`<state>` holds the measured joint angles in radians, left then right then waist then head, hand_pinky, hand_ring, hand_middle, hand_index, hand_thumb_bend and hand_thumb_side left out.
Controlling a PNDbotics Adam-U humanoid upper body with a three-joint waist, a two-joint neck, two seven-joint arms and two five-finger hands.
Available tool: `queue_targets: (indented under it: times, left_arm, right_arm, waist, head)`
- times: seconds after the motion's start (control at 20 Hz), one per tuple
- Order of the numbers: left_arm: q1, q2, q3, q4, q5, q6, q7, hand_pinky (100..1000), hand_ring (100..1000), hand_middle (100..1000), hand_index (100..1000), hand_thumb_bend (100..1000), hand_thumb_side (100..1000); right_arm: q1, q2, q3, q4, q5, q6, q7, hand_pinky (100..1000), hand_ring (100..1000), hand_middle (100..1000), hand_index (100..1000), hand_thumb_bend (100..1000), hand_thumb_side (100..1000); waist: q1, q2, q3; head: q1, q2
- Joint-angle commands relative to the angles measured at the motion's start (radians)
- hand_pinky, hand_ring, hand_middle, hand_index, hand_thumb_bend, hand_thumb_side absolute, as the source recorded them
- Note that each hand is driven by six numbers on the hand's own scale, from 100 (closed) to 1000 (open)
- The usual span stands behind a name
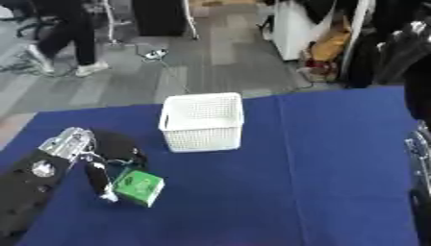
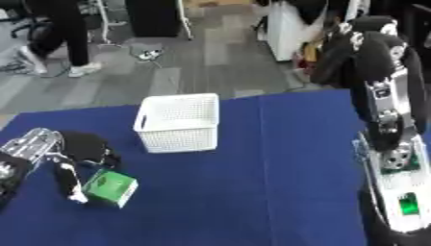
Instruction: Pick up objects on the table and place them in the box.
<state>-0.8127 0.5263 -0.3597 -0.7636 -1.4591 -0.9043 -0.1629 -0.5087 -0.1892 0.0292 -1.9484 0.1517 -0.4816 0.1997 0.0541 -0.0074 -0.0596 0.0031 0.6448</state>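
Your left hand (image 1: pixel 107 161) is down on the blue tablecloth (image 1: pixel 336 168) at the near left, with its fingers (image 1: pixel 99 181) spread beside a small green box (image 1: pixel 138 187). The box sits tilted, one corner toward you, and the thumb and fingers stand open at its left side, so the hand does not look clamped on it. You cannot tell from these views whether the box has left the cloth; it seems to rest on it or just above.

The white mesh basket (image 1: pixel 202 121) stands upright and open near the middle of the table, beyond the hand and to its right, apart from the green box. Nothing shows inside it from here.

Your right arm (image 2: pixel 389 120) rises along the right edge in the right eye view, well away from the work. Its hand is not clearly shown, so you cannot tell how its fingers stand.

By the look of things you are at the grasp step of the first pick. Next you need to close the hand on the box, lift it clear of the cloth, carry it forward and right until it is over the basket's open top, then let go. Keep the lift high enough to clear the near rim, since a tilted box could catch on it.
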Motion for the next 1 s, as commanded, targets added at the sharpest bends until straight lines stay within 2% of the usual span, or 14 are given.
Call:
queue_targets:
  times: [0.05,0.75,1.0]
  left_arm:
    - [-0.014,0.023,-0.001,-0.023,0.020,-0.003,-0.021,793,804,847,927,436,841]
    - [-0.014,0.024,-0.007,-0.035,0.054,-0.003,-0.062,781,764,801,896,416,840]
    - [-0.016,0.025,-0.010,-0.035,0.062,-0.003,-0.074,780,758,789,860,367,848]
  right_arm:
    - [-0.020,-0.004,-0.001,-0.013,-0.005,-0.001,0.005,133,227,236,406,110,978]
    - [-0.020,-0.006,-0.001,-0.013,-0.011,-0.003,0.008,134,227,237,406,107,976]
    - [-0.020,-0.006,-0.001,-0.013,-0.014,-0.004,0.010,134,228,237,406,106,974]
  waist:
    - [-0.001,-0.009,0.000]
    - [-0.002,-0.009,-0.001]
    - [-0.001,-0.010,-0.002]
  head:
    - [0.015,-0.001]
    - [0.013,0.000]
    - [0.014,0.002]
